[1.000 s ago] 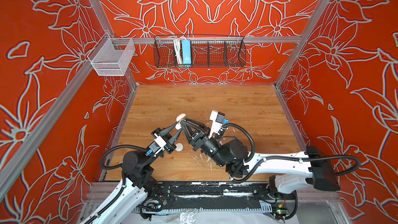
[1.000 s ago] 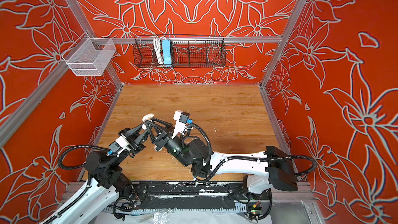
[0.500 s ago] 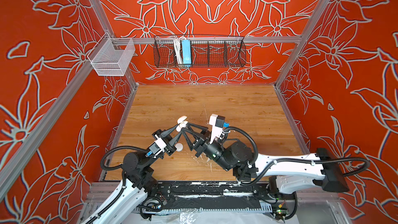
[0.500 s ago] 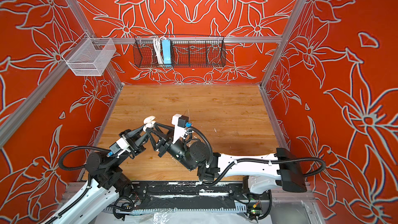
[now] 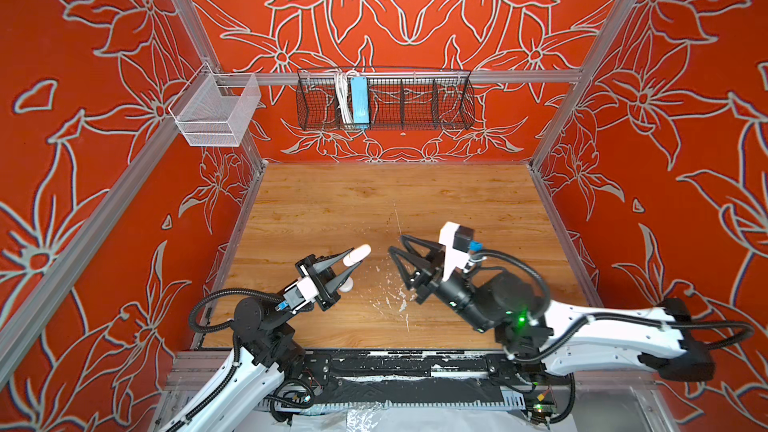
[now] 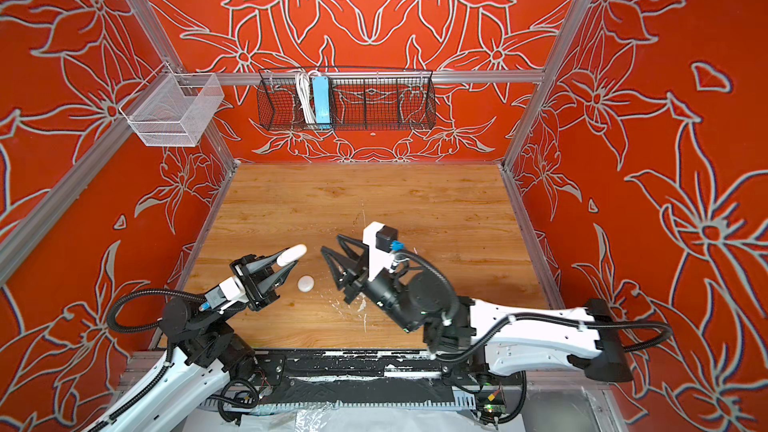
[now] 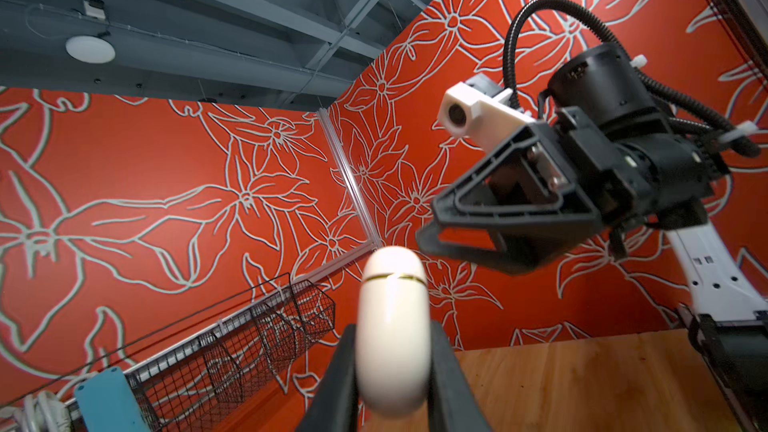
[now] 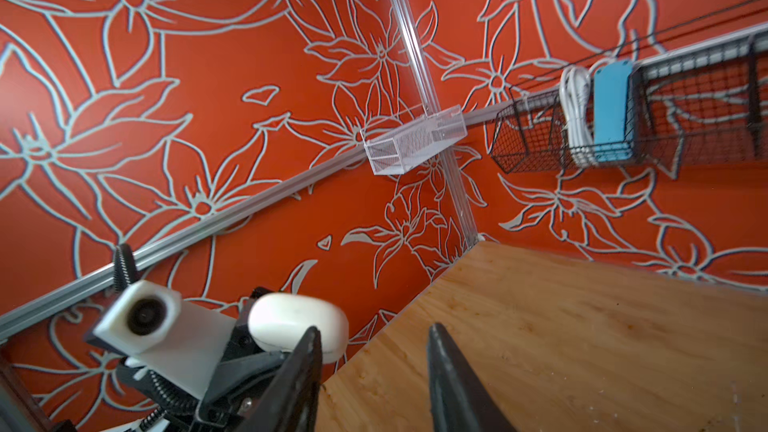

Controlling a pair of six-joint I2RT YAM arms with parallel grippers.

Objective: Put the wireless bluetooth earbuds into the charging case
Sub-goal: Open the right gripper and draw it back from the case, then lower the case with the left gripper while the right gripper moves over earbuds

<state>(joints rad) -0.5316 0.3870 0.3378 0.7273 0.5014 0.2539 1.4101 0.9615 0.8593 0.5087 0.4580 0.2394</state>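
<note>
Top view, clamped charging case [image 5: 359, 253], tabletop [image 5: 374, 201] beyond

The right gripper [image 5: 396, 243] now stands back to the right of the charging case [image 5: 358, 254], leaving a clear gap where its tips were almost touching it. The right arm [image 5: 602, 334] has drawn back to the right. The left gripper [image 5: 353, 261], clamped on the case, sits slightly lower in both top views.

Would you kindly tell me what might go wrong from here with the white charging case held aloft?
The glossy white oblong charging case is pinched only near one end by the left gripper; a nudge from the open right gripper might twist it loose. Its lid looks shut, so nothing can go in yet.
</note>
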